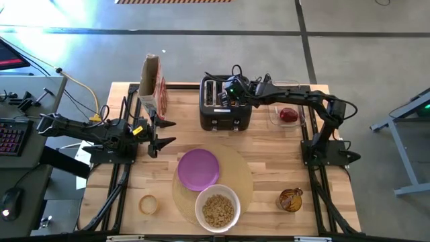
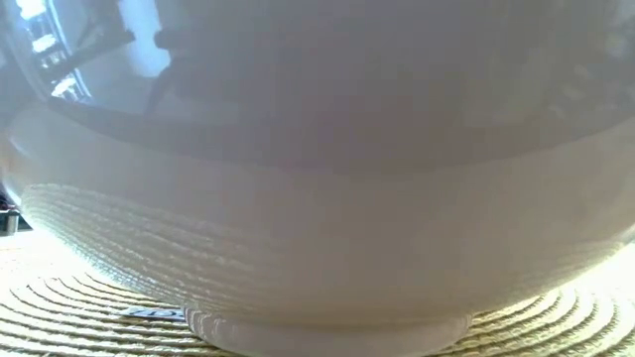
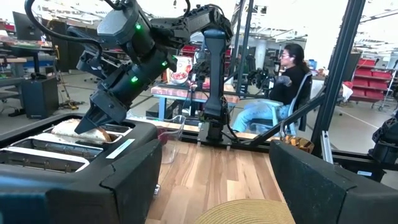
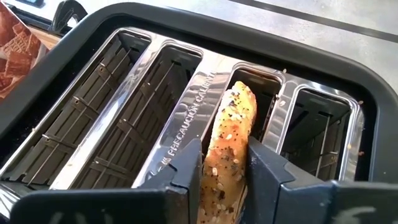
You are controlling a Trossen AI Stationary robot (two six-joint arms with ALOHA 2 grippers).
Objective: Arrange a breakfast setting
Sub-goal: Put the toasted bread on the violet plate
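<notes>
Black toaster [image 4: 186,93] is holding a seeded bagel [image 4: 225,149] half in its third slot.
Right gripper [image 4: 225,171] fingers are pinching it, beside "PRECAUCION CALIENTE"; white bowl [image 1: 218,208] beside the purple plate is carrying cereal [image 1: 218,210]; left gripper [image 1: 163,133] is gaping empty.

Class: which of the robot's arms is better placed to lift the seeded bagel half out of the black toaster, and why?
Right. The right gripper already clamps the seeded bagel half in the black toaster; the left gripper waits beside the cereal box.

High view straight down; low view pressed against bowl [image 2: 317,198]; both wrist cams on toaster [image 4: 186,124] (shared w/ high).
</notes>
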